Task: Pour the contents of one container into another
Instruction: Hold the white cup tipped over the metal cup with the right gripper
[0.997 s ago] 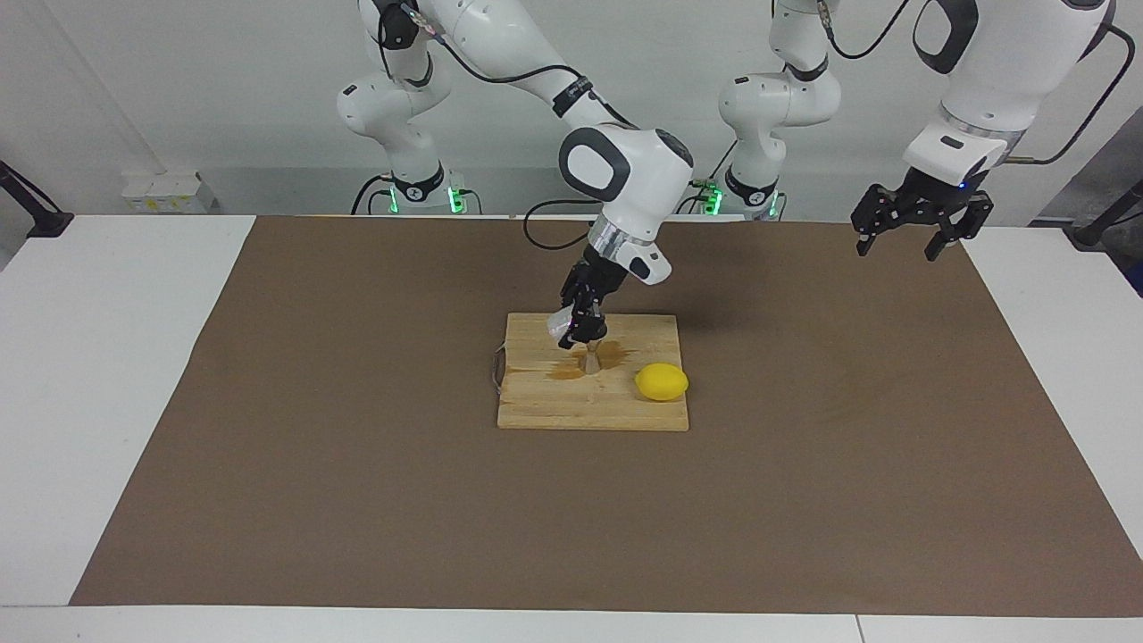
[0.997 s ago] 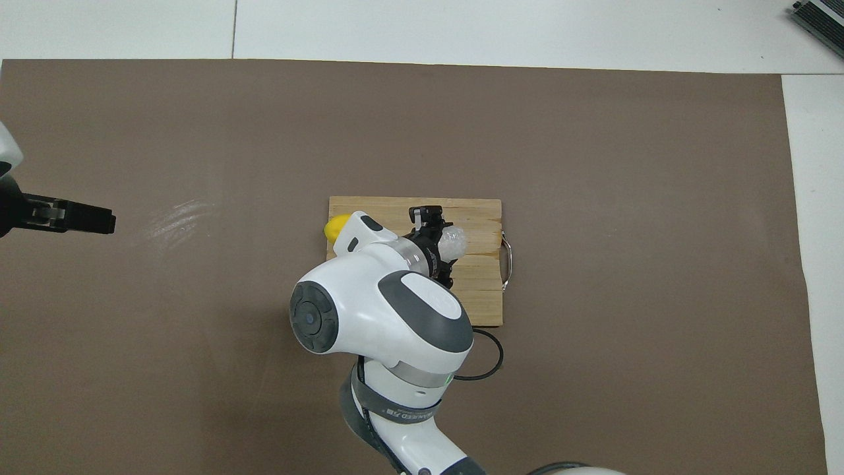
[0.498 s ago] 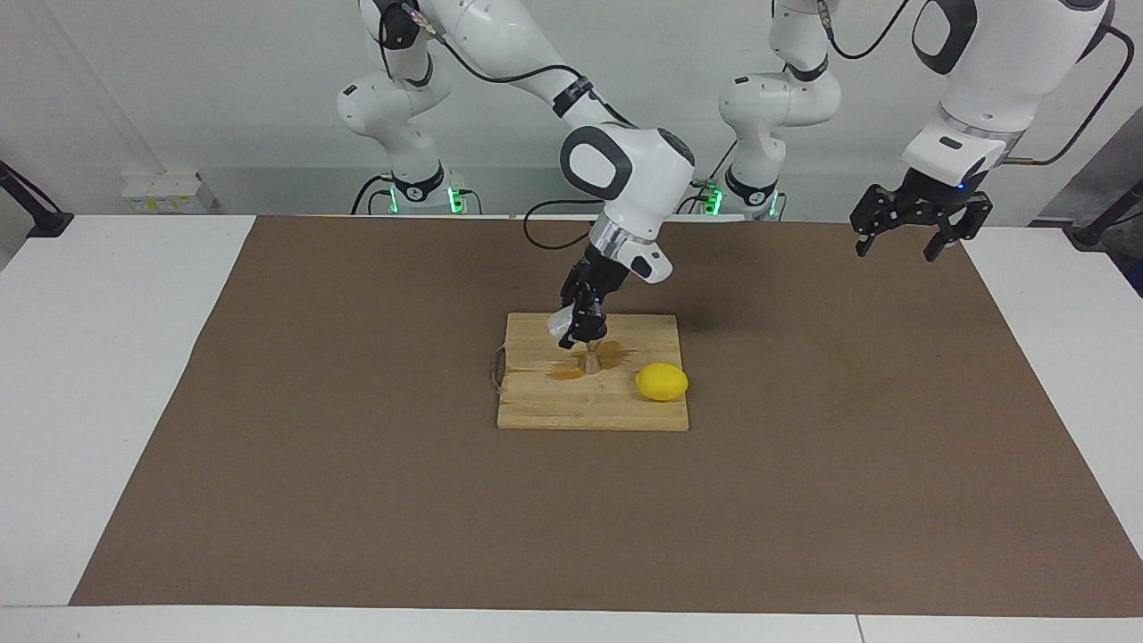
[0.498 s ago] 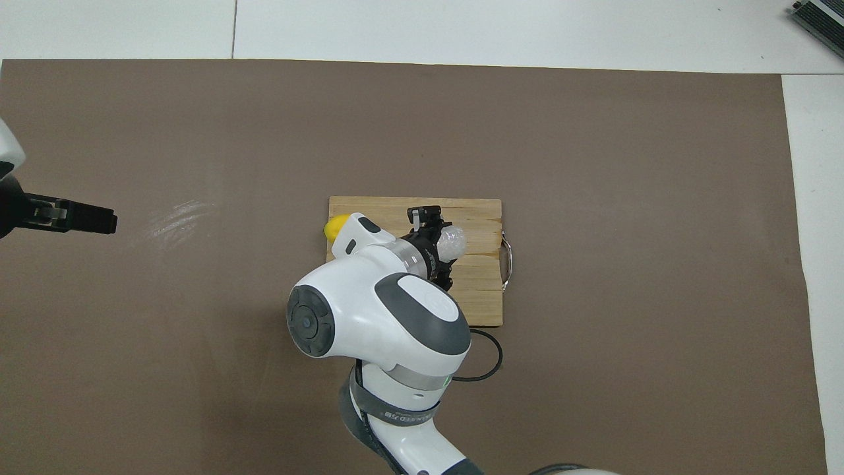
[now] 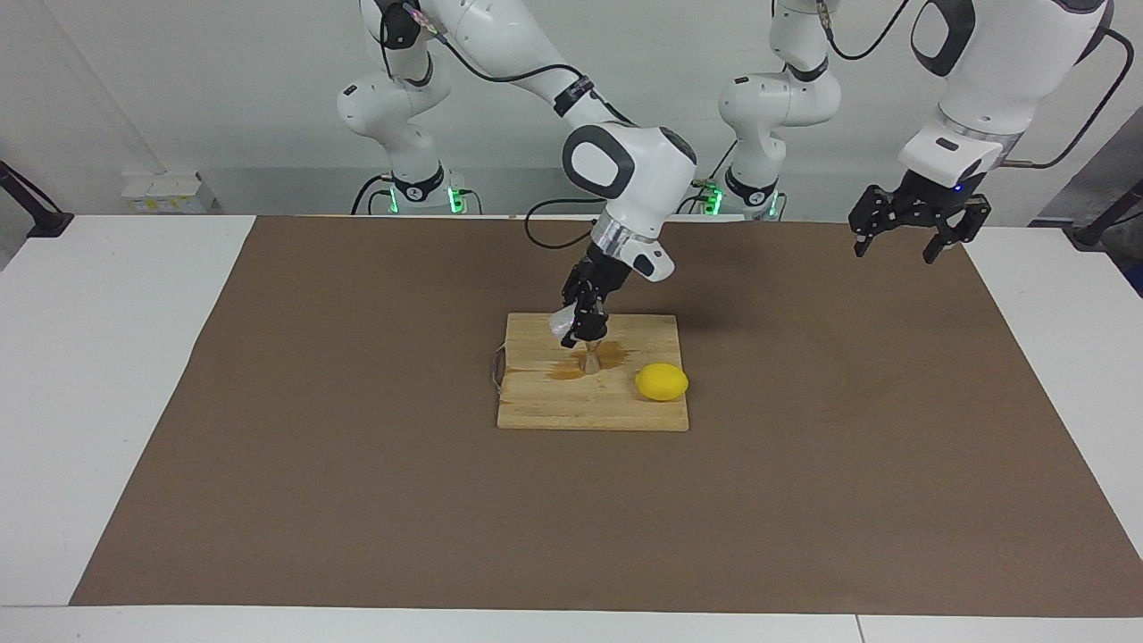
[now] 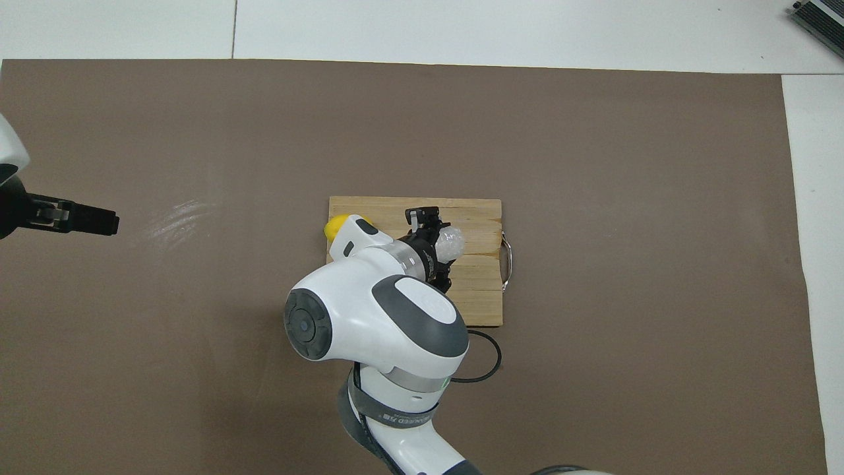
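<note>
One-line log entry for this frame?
right gripper: holds glass cup tilted over jigger | board: wet patch | left gripper: open, waiting

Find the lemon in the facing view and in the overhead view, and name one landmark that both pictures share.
Facing view: the lemon lies on the wooden board, at the board's edge toward the left arm's end of the table.
Overhead view: only a yellow sliver of it shows beside the right arm's white wrist, at the same board edge.
Shared landmark: the board's metal handle, on the edge away from the lemon.
</note>
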